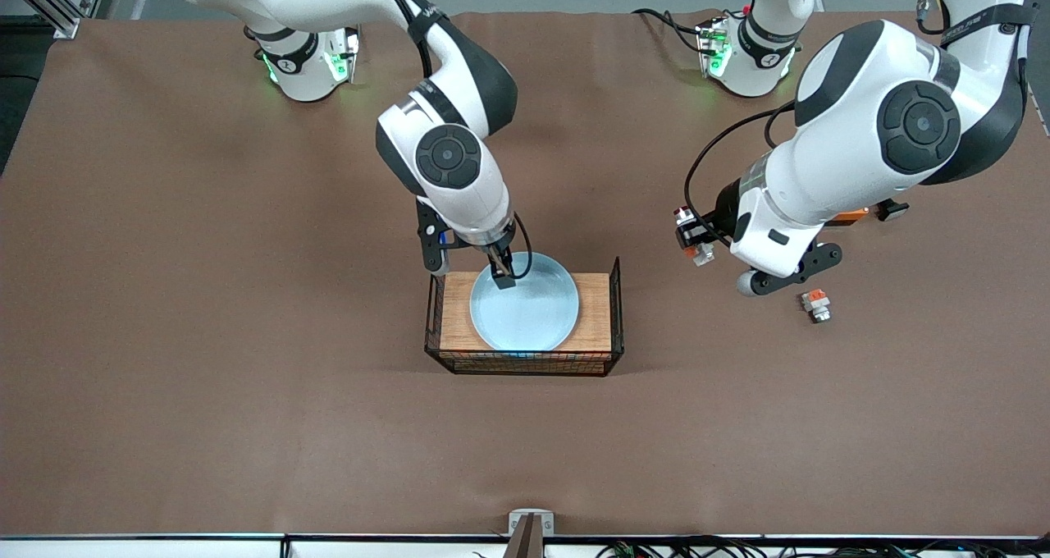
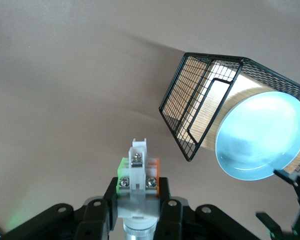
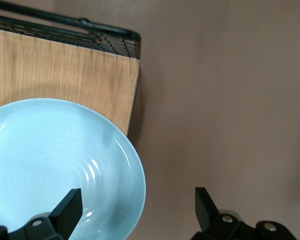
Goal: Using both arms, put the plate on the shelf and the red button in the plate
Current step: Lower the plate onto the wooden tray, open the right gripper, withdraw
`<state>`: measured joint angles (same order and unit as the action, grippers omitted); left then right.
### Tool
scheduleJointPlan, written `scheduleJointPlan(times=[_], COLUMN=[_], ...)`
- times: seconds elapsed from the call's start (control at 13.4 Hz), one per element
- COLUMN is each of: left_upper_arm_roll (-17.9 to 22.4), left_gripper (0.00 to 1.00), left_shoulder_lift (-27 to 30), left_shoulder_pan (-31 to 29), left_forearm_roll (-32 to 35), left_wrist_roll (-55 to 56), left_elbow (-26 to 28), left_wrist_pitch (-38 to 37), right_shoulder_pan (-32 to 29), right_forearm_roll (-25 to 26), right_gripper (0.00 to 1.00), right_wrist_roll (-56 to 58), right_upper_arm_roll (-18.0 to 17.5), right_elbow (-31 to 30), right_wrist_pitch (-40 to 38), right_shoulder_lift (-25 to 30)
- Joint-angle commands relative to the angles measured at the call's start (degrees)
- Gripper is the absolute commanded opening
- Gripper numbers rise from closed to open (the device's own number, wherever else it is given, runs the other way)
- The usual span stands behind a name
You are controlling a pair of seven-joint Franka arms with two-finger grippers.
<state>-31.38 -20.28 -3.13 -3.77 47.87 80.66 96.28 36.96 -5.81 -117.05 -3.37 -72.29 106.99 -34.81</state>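
On top of the wooden-topped basket (image 1: 595, 295) the plate (image 1: 525, 316) now lies flat, and we read this as the plate half of the job being done: our right tool (image 1: 502, 277) hangs just over the plate's rim at the edge farthest from the front camera, its fingers spread wide, one over the plate and one outside the rim, holding nothing. Our left tool (image 2: 138, 200) is up in the air toward the left arm's end of the surface (image 1: 205, 295), well apart from the basket, clamped tight on the red button (image 2: 139, 175), which stands up between its fingers. The step in hand, as we judge it, is handing over from plate to button; next we would lift the right tool clear, then carry the button across to the basket and set it down gently. By our count: one plate, one basket, one held button, one stubby white-and-orange piece (image 1: 816, 304) lying on the surface nearer the camera than the left tool, plus an orange box (image 1: 853, 213) partly hidden by the left arm.
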Motion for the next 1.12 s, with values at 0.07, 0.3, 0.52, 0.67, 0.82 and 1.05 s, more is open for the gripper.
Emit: scheduleJointPlan(times=[0.07, 0.3, 0.52, 0.67, 0.82, 1.05], left_upper_arm_roll=[0.0, 0.0, 0.0, 0.1, 0.0, 0.3], left_gripper=[0.00, 0.00, 0.00, 0.00, 0.00, 0.00], left_shoulder_lift=[-0.9, -1.3, -2.1, -2.6, -3.2, -6.9], left_shoulder_pan=[0.7, 0.8, 2.2, 3.3, 4.4, 8.5], left_forearm_roll=[-0.9, -0.9, -0.9, -0.9, -0.9, -0.8], left_wrist_roll=[1.4, 1.5, 4.4, 6.8, 9.1, 16.3], left_elbow=[-1.5, -1.5, -1.6, -1.6, -1.8, -5.1], left_wrist_pitch=[0.1, 0.8, 3.4, 5.9, 7.4, 11.5], right_shoulder_pan=[0.0, -1.2, -6.4, -9.6, -13.5, -21.2], right_forearm_roll=[0.4, 0.4, 0.5, 0.6, 0.6, 0.6], right_gripper=[0.99, 0.99, 0.99, 0.99, 0.99, 0.99], right_wrist_roll=[9.4, 19.8, 34.6, 46.1, 55.5, 68.1], right_upper_arm_roll=[-0.6, -0.2, -0.1, -0.1, -0.1, -0.1], right_elbow=[1.0, -0.4, -10.3, -22.0, -32.2, -33.9], right_wrist_pitch=[-7.6, -16.3, -19.1, -15.7, -11.5, -12.2], right_shoulder_lift=[7.1, 14.5, 26.2, 36.3, 44.4, 46.2])
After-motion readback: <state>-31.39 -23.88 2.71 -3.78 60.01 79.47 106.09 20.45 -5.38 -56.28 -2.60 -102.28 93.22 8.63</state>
